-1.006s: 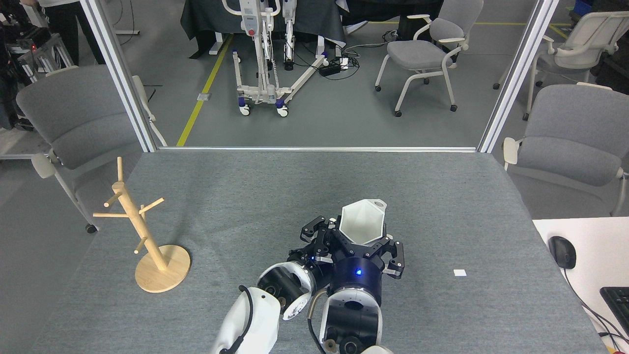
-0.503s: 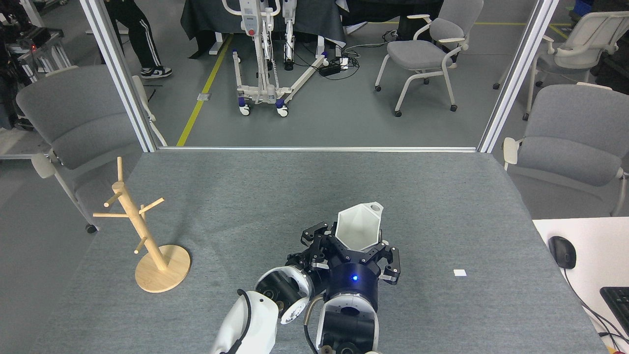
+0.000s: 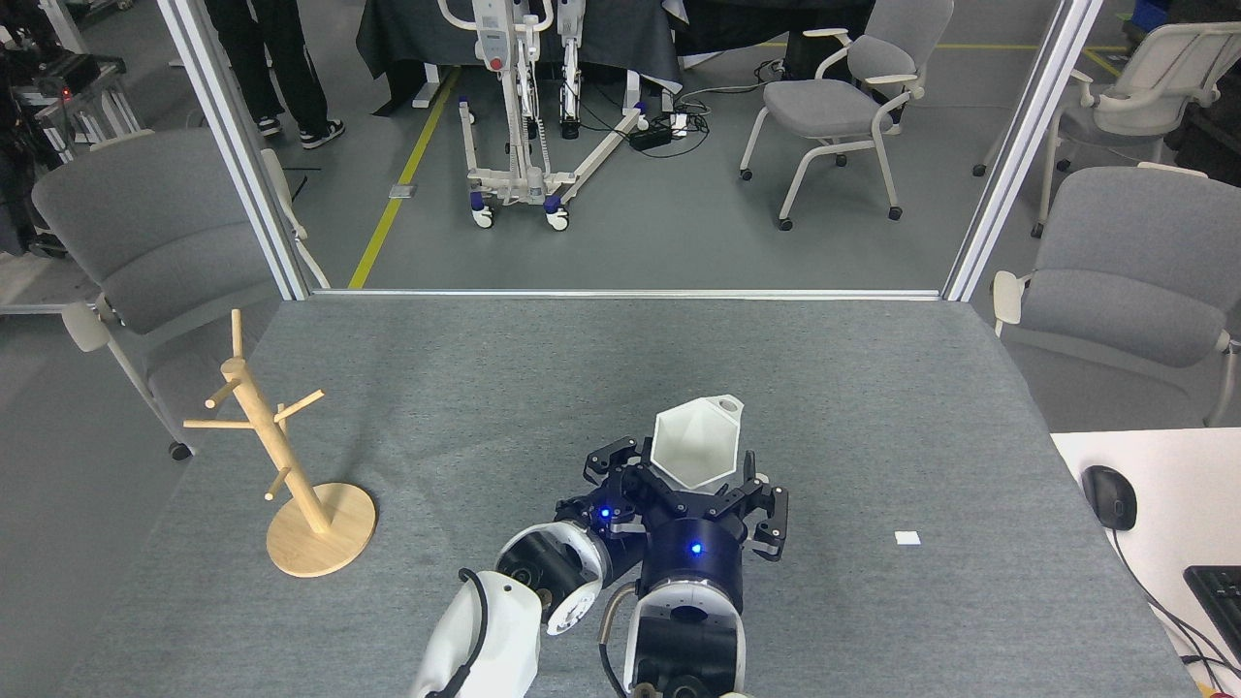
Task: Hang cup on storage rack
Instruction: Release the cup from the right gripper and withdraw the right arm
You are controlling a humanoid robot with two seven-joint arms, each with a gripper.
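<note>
No text, label, brand, number or sign could be read anywhere in the view. The small white tag point(image 3: 907, 538) on the worktop point(image 3: 543, 388), at about four o'clock from the cup point(image 3: 694, 446), looked blank or too small to read.

Both arms side by side at six o'clock, reaching toward twelve. Left gripper point(image 3: 700, 485) at the cup point(image 3: 694, 446), state unclear; right gripper beside it, open.
</note>
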